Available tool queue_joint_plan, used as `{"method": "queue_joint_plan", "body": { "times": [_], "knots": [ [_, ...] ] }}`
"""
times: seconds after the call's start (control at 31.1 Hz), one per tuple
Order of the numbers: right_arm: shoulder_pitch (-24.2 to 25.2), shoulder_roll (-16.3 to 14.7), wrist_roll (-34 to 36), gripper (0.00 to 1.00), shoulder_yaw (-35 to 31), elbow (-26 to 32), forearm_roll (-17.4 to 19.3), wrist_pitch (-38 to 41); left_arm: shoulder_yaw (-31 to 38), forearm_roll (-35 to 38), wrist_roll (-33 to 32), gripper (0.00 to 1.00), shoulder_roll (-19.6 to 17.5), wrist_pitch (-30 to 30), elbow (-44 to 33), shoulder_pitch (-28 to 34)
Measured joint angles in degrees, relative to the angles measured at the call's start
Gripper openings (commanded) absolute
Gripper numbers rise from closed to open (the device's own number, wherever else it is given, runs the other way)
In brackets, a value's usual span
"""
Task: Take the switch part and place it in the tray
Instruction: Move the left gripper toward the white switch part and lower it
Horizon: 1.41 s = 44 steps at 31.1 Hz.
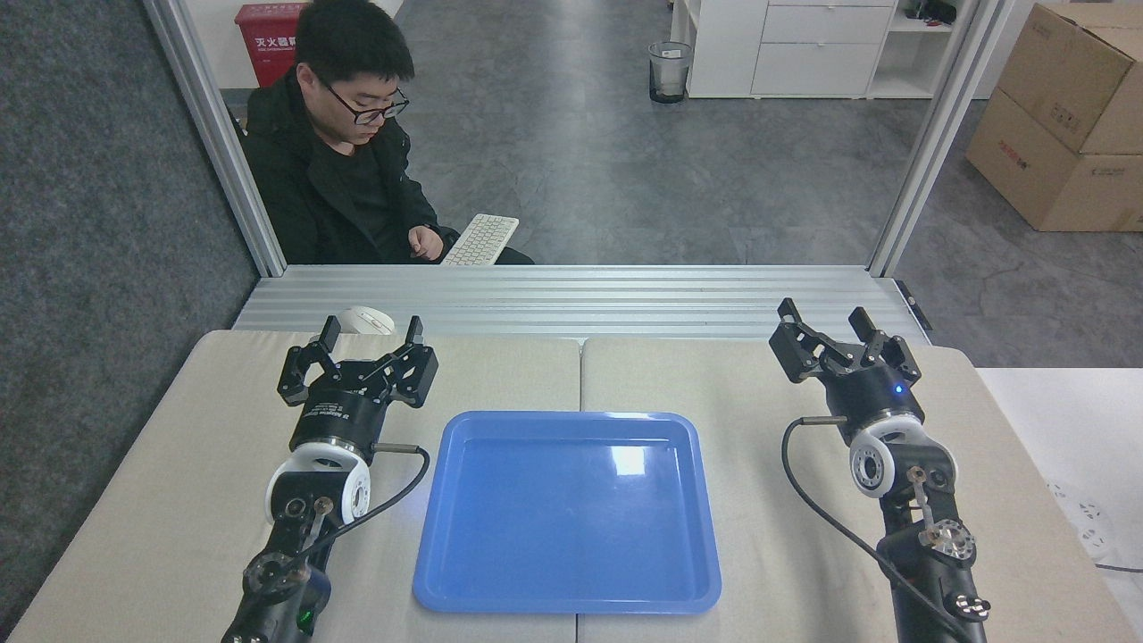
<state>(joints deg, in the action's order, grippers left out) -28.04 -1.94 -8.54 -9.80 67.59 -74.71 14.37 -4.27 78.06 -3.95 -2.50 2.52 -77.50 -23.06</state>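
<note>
Looking down from the robot's head, a beige padded tabletop (759,500) fills the lower part of the view. A large glossy blue plastic rectangular tray (568,602), with rounded corners and a shallow raised rim, lies flat in the middle with nothing in it, placed between the two arms so either could reach it.

The left gripper (370,330) sits to the left of the tray, its two black fingers spread apart and holding nothing. The right gripper (826,314) is well to the right of the tray, also spread and bare. Both hover above the table with fingers pointing away from the robot, which reads as a ready pose before any reach.

The switch part cannot be seen anywhere: not on the table, not in the tray, not in either gripper. The task looks not yet begun, and the part will have to come into view first.

A white computer mouse (362,320) rests at the far edge of the table, just beyond the left gripper. Past a ribbed metal ledge (625,299), a seated person in a black jacket (304,192) looks down, one hand (425,241) beside a white keyboard (482,238).
</note>
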Motion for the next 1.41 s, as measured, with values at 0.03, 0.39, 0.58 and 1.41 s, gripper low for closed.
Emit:
{"method": "queue_joint_plan", "body": {
  "times": [0.03,0.39,0.58,1.41],
  "knots": [
    [0.0,0.0,0.0,1.0,0.0,0.0,0.0,0.0,0.0,0.0,0.0,0.99,0.0,0.0,0.0,-0.1],
    [0.0,0.0,0.0,1.0,0.0,0.0,0.0,0.0,0.0,0.0,0.1,0.99,-0.5,-0.1,0.6,-0.6],
    [0.0,0.0,0.0,1.0,0.1,0.0,-0.1,-0.1,0.0,0.0,0.1,0.99,-0.6,-0.2,0.8,-0.7],
    [-0.2,-1.3,-2.6,1.0,1.9,-0.1,-0.7,-1.2,0.4,-0.5,1.5,0.99,-2.7,-0.2,1.8,0.7]
  ]
}}
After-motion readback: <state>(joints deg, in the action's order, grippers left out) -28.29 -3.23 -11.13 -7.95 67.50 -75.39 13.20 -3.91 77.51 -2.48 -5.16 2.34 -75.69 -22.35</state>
